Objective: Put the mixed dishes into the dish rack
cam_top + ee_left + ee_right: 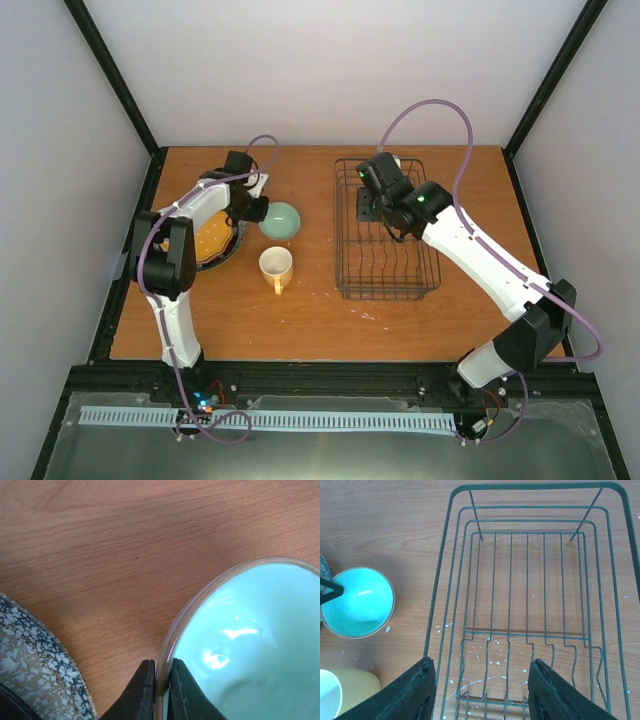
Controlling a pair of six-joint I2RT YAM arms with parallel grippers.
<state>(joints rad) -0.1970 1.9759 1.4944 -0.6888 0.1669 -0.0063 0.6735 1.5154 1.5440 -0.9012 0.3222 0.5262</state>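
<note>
The dish rack [390, 275] is seen on the 3 o'clock side of the table [320, 320]. Nothing is in it. Only bare wires and tines can be seen inside it in the right wrist view. So no dish has been loaded yet, and the whole job is judged to be left.

The green bowl [282, 220] is found just beside the rack, at its 9 o'clock. It sits upright on the wood. Its rim is pinched by the left gripper [162, 670]. One finger is pressed on the inside of the bowl and one on the outside, with only the thin rim between them. The bowl is judged to be the first dish to go. It has not been lifted, as far as can be told.

The yellow mug [276, 268] is standing near the bowl, at the bowl's 6 o'clock, with its handle turned to 6 o'clock.

At the bowl's 9 o'clock the plates are piled up. The orange-yellow plate [212, 240] is on top, and the grey speckled plate [30, 655] sticks out from under it. Whether another plate is hidden in the pile cannot be told.

The right gripper [481, 662] is held over the rack. Its fingers are spread apart and nothing is held in them.
</note>
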